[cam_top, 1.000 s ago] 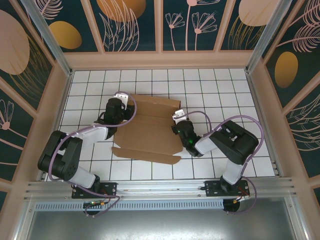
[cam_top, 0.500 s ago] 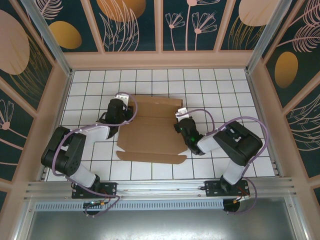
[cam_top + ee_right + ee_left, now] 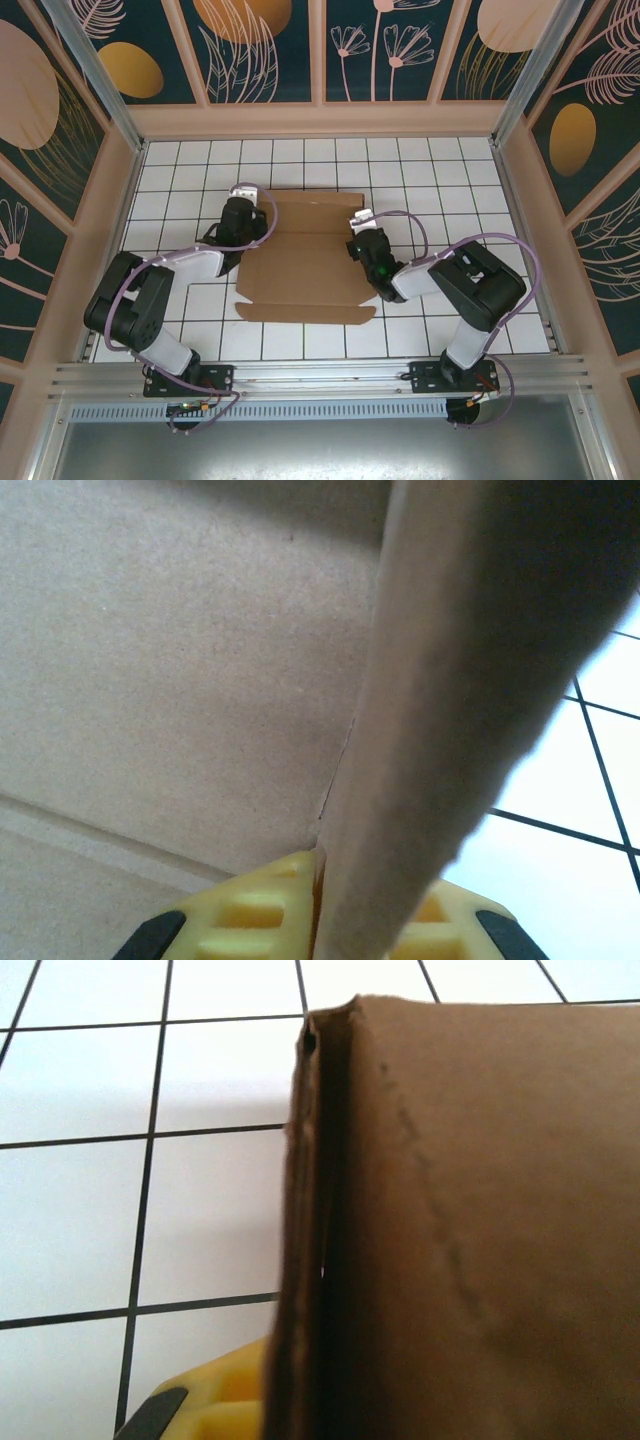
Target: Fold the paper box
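Observation:
The paper box is a brown die-cut cardboard sheet lying mid-table, its near flap flat on the tiles. My left gripper is at the sheet's far-left edge and my right gripper at its far-right edge. In the left wrist view, a raised flap stands on edge in my left gripper; one yellow finger shows and the other is hidden behind the cardboard. In the right wrist view, my right gripper straddles an upright side flap, with a yellow pad on each side.
The white tiled table has bare tiles all round the sheet. Tan frame walls enclose it at the back and sides. An aluminium rail runs along the near edge by both arm bases.
The left gripper has closed on the left flap. The sheet has swung from skewed to square with the tiles and shifted slightly right. The right gripper has edged toward the far side.

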